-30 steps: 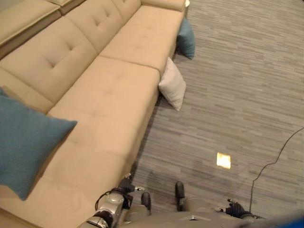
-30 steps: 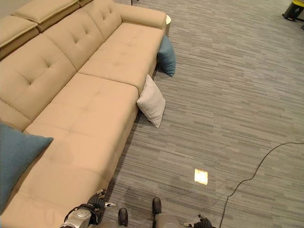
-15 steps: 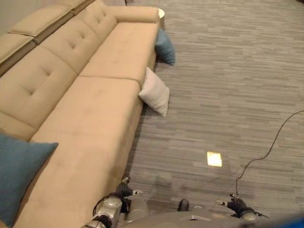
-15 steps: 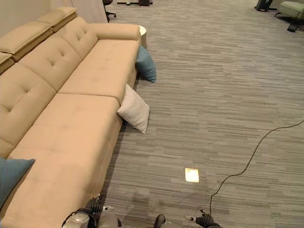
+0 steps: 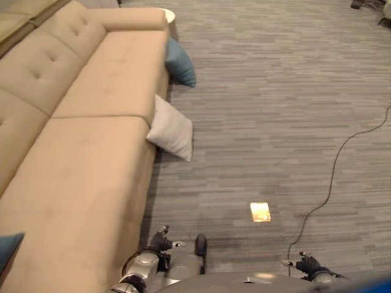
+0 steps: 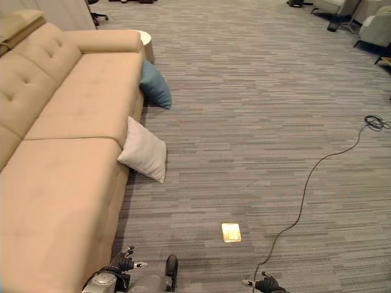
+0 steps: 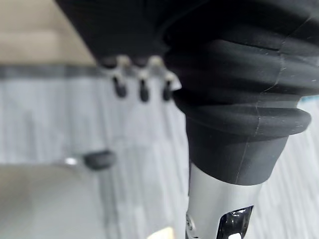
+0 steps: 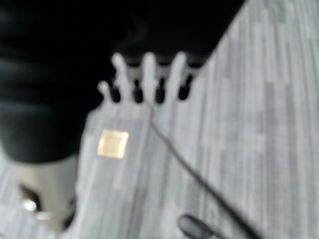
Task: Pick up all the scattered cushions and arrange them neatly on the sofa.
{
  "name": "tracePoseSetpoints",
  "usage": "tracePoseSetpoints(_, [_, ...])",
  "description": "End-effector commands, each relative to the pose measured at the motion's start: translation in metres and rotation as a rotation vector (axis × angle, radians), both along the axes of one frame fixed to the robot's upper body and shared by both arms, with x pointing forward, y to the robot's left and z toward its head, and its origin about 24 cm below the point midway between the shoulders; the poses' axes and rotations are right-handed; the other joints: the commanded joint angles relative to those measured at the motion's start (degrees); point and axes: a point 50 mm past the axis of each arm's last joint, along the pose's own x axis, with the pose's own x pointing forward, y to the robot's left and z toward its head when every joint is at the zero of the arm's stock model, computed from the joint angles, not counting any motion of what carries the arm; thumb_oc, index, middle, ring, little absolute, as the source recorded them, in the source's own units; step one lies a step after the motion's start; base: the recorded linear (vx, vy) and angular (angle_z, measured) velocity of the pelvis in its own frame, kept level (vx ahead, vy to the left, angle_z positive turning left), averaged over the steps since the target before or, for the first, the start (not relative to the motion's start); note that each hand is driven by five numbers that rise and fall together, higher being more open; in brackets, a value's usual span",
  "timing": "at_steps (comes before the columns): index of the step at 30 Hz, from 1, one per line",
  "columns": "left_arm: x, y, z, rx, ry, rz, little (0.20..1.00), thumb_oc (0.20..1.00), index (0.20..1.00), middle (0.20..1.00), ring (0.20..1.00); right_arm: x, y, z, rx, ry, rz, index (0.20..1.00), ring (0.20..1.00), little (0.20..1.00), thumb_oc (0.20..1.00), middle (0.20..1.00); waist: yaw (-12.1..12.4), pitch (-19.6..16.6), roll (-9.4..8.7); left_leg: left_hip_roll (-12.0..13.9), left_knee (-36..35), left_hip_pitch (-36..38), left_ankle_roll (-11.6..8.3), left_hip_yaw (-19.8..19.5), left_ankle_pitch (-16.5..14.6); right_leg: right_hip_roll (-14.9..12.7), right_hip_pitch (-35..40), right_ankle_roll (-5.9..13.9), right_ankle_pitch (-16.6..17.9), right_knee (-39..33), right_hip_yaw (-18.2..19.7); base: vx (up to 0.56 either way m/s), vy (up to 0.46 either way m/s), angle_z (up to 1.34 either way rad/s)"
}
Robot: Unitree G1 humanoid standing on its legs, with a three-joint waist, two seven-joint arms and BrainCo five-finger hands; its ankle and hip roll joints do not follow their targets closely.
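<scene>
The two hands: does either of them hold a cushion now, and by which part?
Nothing is held. The left hand and right hand hang empty over the floor.

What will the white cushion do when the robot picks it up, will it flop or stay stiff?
The white cushion looks plump and soft, so it will probably squash in the fingers and sag a little rather than stay stiff. It is likely light for its size. It leans on the sofa front with a corner on the floor, so a push may tip it flat.
</scene>
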Motion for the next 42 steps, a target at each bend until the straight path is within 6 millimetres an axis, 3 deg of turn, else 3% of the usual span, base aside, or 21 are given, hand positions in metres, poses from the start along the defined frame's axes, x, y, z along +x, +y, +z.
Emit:
tracePoseSetpoints(1, [0.015, -0.002, 0.008, 0.014, -0.066, -0.022, 1.0, 1.0, 1.0, 1.0, 1.0, 0.026, 0.003, 0.009, 0.006, -0.111, 0.031, 1.0, 1.0, 1.0, 1.0, 1.0, 0.6, 0.4, -1.79, -2.1, 9.1, -0.9, -3.06, 0.4, -7.6, -9.1, -6.4, 6.19, 14.0, 14.0, -2.3, 0.32, 0.05, 0.0])
tracePoseSetpoints(2, [0.022, -0.002, 0.012, 0.016, -0.093, -0.028, 1.0, 1.0, 1.0, 1.0, 1.0, 0.03, 0.004, 0.01, 0.003, -0.119, 0.042, 1.0, 1.0, 1.0, 1.0, 1.0, 0.6, 0.5, -1.1, -1.6, 8.6, 1.4, -2.79, 0.0, -9.1, -12.0, -9.5, 4.69, 13.2, 14.6, -6.1, 0.33, 0.014, 0.15])
tracePoseSetpoints(6, [0.026, -0.002, 0.013, 0.014, -0.106, -0.033, 1.0, 1.0, 1.0, 1.0, 1.0, 0.032, 0.004, 0.011, 0.002, -0.13, 0.049, 1.0, 1.0, 1.0, 1.0, 1.0, -0.5, 0.9, -0.72, -1.4, 7.1, 4.2, -3.24, -1.9, -10.1, -11.7, -12.7, 3.07, 11.0, 8.9, -6.5, 0.24, -0.062, 0.12])
tracePoseSetpoints(7, [0.027, -0.004, 0.014, 0.016, -0.109, -0.045, 1.0, 1.0, 1.0, 1.0, 1.0, 0.036, 0.004, 0.012, 0.003, -0.14, 0.055, 1.0, 1.0, 1.0, 1.0, 1.0, -1.3, 1.1, -1.12, -1.9, 6.5, 5.6, -3.81, -2.9, -11.2, -11.1, -14.1, 2.93, 12.2, 0.6, -4.9, 0.51, -0.229, 0.33])
tracePoseSetpoints(8, [0.025, -0.004, 0.012, 0.021, -0.096, -0.047, 1.0, 1.0, 1.0, 1.0, 1.0, 0.036, 0.005, 0.012, 0.005, -0.137, 0.063, 1.0, 1.0, 1.0, 1.0, 1.0, -2.8, 1.1, -1.69, -2.4, 5.6, 7.1, -4.31, -4.7, -12.0, -9.0, -16.2, 3.4, 14.5, -8.0, 0.6, 0.53, -0.263, -0.03])
tracePoseSetpoints(9, [0.024, -0.003, 0.011, 0.021, -0.094, -0.037, 1.0, 1.0, 1.0, 1.0, 1.0, 0.035, 0.004, 0.012, 0.004, -0.132, 0.061, 1.0, 1.0, 1.0, 1.0, 1.0, -3.4, 1.1, -1.71, -2.2, 5.1, 8.0, -4.65, -5.8, -12.5, -8.5, -17.1, 3.94, 15.8, -10.0, 2.8, 0.34, -0.172, 0.04])
tracePoseSetpoints(12, [0.015, -0.005, 0.006, 0.016, -0.062, -0.023, 1.0, 1.0, 1.0, 1.0, 1.0, 0.031, 0.005, 0.009, 0.004, -0.11, 0.065, 1.0, 1.0, 1.0, 1.0, 1.0, -4.1, 0.3, -1.71, -1.9, 5.5, 9.4, -5.43, -6.5, -14.1, -8.7, -15.9, 4.01, 16.9, -10.8, 2.3, 0.34, -0.202, 0.7])
tracePoseSetpoints(15, [0.01, -0.01, 0.003, 0.002, -0.042, -0.044, 1.0, 1.0, 1.0, 1.0, 1.0, 0.02, -0.002, 0.008, 0.002, -0.099, 0.019, 1.0, 1.0, 1.0, 1.0, 1.0, -5.2, -0.5, -1.7, -0.6, 14.9, 7.4, -8.05, -6.0, -12.5, -7.6, -13.3, 1.93, 15.4, -10.5, 2.3, 0.22, -0.2, 0.35])
tracePoseSetpoints(16, [0.011, -0.011, 0.003, 0.001, -0.041, -0.052, 1.0, 1.0, 1.0, 1.0, 1.0, 0.02, -0.005, 0.009, -0.002, -0.105, 0.007, 1.0, 1.0, 1.0, 1.0, 1.0, -5.4, 0.1, -2.21, 0.6, 22.1, 4.1, -9.47, -4.4, -10.1, -7.9, -11.9, 1.13, 15.0, -10.8, 1.4, 0.09, -0.162, 0.52])
tracePoseSetpoints(17, [0.011, -0.011, 0.003, 0.001, -0.041, -0.052, 1.0, 1.0, 1.0, 1.0, 1.0, 0.02, -0.005, 0.009, -0.002, -0.105, 0.007, 1.0, 1.0, 1.0, 1.0, 1.0, -5.4, 0.1, -2.19, 0.6, 22.1, 4.1, -9.47, -4.5, -10.1, -7.9, -11.9, 1.13, 15.0, -10.8, 1.4, 0.11, -0.297, 0.61])
tracePoseSetpoints(18, [0.019, -0.013, 0.007, -0.006, -0.064, -0.064, 1.0, 1.0, 1.0, 1.0, 1.0, 0.019, -0.008, 0.01, -0.008, -0.112, -0.009, 1.0, 1.0, 1.0, 1.0, 1.0, -4.3, 2.1, -3.24, 1.4, 33.0, -1.6, -10.3, -4.1, -7.0, -7.8, -9.1, -0.87, 13.5, -11.1, 0.5, 0.11, -0.246, 0.54])
tracePoseSetpoints(20, [0.019, -0.012, 0.007, -0.006, -0.062, -0.047, 1.0, 1.0, 1.0, 1.0, 1.0, 0.019, -0.009, 0.01, -0.009, -0.108, -0.014, 1.0, 1.0, 1.0, 1.0, 1.0, -3.4, 2.9, -3.81, 1.9, 35.8, -5.1, -9.68, -2.4, -6.5, -7.6, -7.0, -1.63, 12.4, -11.7, -0.5, 0.22, -0.266, 0.33])
tracePoseSetpoints(22, [0.018, -0.011, 0.007, -0.012, -0.066, -0.035, 1.0, 1.0, 1.0, 1.0, 1.0, 0.017, -0.01, 0.009, -0.004, -0.103, -0.028, 1.0, 1.0, 1.0, 1.0, 1.0, -2.5, 3.0, -3.87, 1.6, 32.8, -7.7, -9.12, -1.2, -7.2, -7.3, -5.2, -1.8, 11.3, -12.4, -1.0, 0.24, -0.118, 0.09])
tracePoseSetpoints(24, [0.017, -0.01, 0.006, -0.005, -0.06, -0.039, 1.0, 1.0, 1.0, 1.0, 1.0, 0.018, -0.008, 0.009, 0.003, -0.106, -0.025, 1.0, 1.0, 1.0, 1.0, 1.0, -2.0, 2.7, -3.54, 1.5, 23.9, -8.4, -8.31, 1.1, -7.6, -6.5, -3.6, -1.21, 10.5, -13.3, -1.3, 0.27, -0.034, 0.1])
tracePoseSetpoints(28, [0.01, -0.012, 0.002, 0.013, -0.025, -0.078, 1.0, 1.0, 1.0, 1.0, 1.0, 0.016, -0.007, 0.008, -0.005, -0.091, -0.002, 1.0, 1.0, 1.0, 1.0, 1.0, -1.1, 1.7, -1.57, 2.0, 8.5, -10.3, -9.19, 5.8, 0.5, -3.1, 0.7, -0.96, 6.9, -14.0, -1.3, 0.46, 0.004, 0.12])
tracePoseSetpoints(29, [0.003, -0.008, 0.0, 0.012, -0.004, -0.057, 1.0, 1.0, 1.0, 1.0, 1.0, 0.016, -0.001, 0.006, 0.01, -0.082, 0.016, 1.0, 1.0, 1.0, 1.0, 1.0, -0.5, 0.4, -1.86, 1.2, 9.4, -8.5, -7.7, 5.1, -1.2, -3.8, 1.5, -0.42, 4.7, -10.5, -1.4, 0.57, 0.046, 0.04])
tracePoseSetpoints(33, [-0.004, -0.003, -0.003, 0.015, 0.018, -0.033, 1.0, 1.0, 1.0, 1.0, 1.0, 0.017, 0.004, 0.005, 0.022, -0.082, 0.04, 1.0, 1.0, 1.0, 1.0, 1.0, 1.0, -0.5, -2.53, -0.4, 10.8, -7.0, -5.73, 4.2, -4.5, -6.4, 1.1, 1.4, 4.1, -2.8, -2.4, 0.38, 0.098, -0.16])
tracePoseSetpoints(36, [-0.002, -0.003, -0.002, 0.022, 0.016, -0.053, 1.0, 1.0, 1.0, 1.0, 1.0, 0.02, 0.006, 0.006, 0.025, -0.09, 0.056, 1.0, 1.0, 1.0, 1.0, 1.0, 0.9, 0.2, -2.97, -2.1, 10.8, -3.4, -3.19, 3.3, -7.1, -10.3, -4.0, 4.84, 13.6, 11.0, -3.0, 0.22, 0.118, -0.02])
tracePoseSetpoints(37, [0.0, -0.003, -0.001, 0.027, 0.013, -0.063, 1.0, 1.0, 1.0, 1.0, 1.0, 0.023, 0.008, 0.007, 0.023, -0.099, 0.071, 1.0, 1.0, 1.0, 1.0, 1.0, 0.6, 0.5, -2.74, -2.2, 10.6, -2.1, -2.6, 2.8, -7.8, -10.8, -5.3, 4.94, 16.1, 14.4, -3.2, 0.26, 0.098, 0.26])
tracePoseSetpoints(39, [0.003, -0.001, 0.0, 0.043, 0.011, -0.081, 1.0, 1.0, 1.0, 1.0, 1.0, 0.028, 0.011, 0.007, 0.029, -0.108, 0.084, 1.0, 1.0, 1.0, 1.0, 1.0, -0.3, 1.1, -1.86, -2.0, 10.2, 0.2, -2.23, 1.6, -8.7, -10.7, -8.9, 4.27, 15.6, 19.9, -2.6, 0.28, 0.057, 0.92])
tracePoseSetpoints(42, [0.004, 0.005, 0.001, 0.058, 0.009, -0.07, 1.0, 1.0, 1.0, 1.0, 1.0, 0.035, 0.014, 0.01, 0.04, -0.131, 0.103, 1.0, 1.0, 1.0, 1.0, 1.0, -1.4, 1.0, -1.37, -2.1, 8.3, 3.8, -3.07, -1.9, -10.0, -10.7, -13.2, 2.62, 12.7, 12.0, -2.4, 0.35, -0.087, 0.62])
